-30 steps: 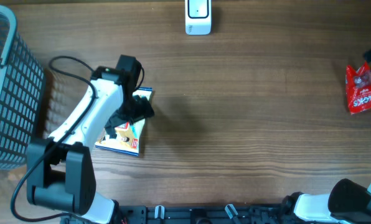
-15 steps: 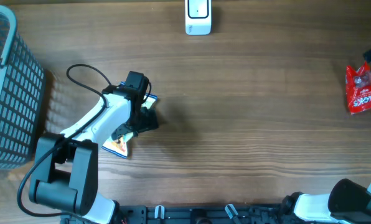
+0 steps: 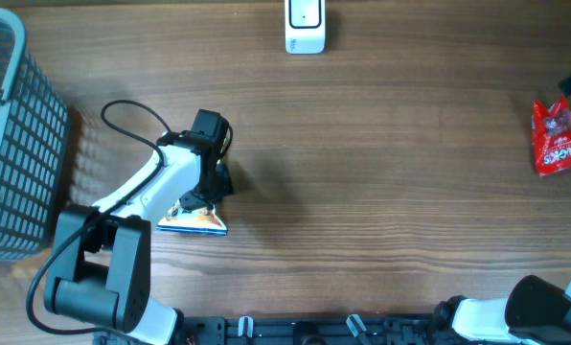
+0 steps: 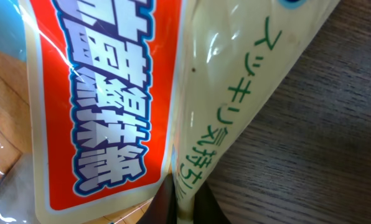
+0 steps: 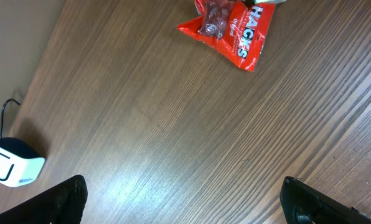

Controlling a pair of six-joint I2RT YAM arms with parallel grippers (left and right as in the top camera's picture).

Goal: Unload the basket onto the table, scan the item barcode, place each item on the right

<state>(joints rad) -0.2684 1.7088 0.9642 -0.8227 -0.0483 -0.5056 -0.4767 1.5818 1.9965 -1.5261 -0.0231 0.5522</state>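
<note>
The item, a glossy packet [image 3: 197,220] with an orange-red panel [image 4: 104,93] and a cream side printed in green, lies at the left of the wooden table. My left gripper [image 3: 216,185] is shut on the packet's edge; in the left wrist view the two dark fingers pinch the cream fold between them [image 4: 184,205]. The packet fills that view and no barcode shows. A white scanner [image 3: 305,26] stands at the table's far edge. My right gripper [image 5: 185,205] is open above bare wood, nothing between its fingers.
A grey mesh basket [image 3: 8,134] stands at the far left. A red HACKS bag [image 3: 561,136] lies at the right edge, also seen in the right wrist view [image 5: 235,28]. A black cable [image 3: 132,110] loops beside the left arm.
My left gripper has closed on the packet's edge. The arm shifted slightly right first, and the packet, flat before, is now pulled together and turned under the gripper. The right arm has not moved.
</note>
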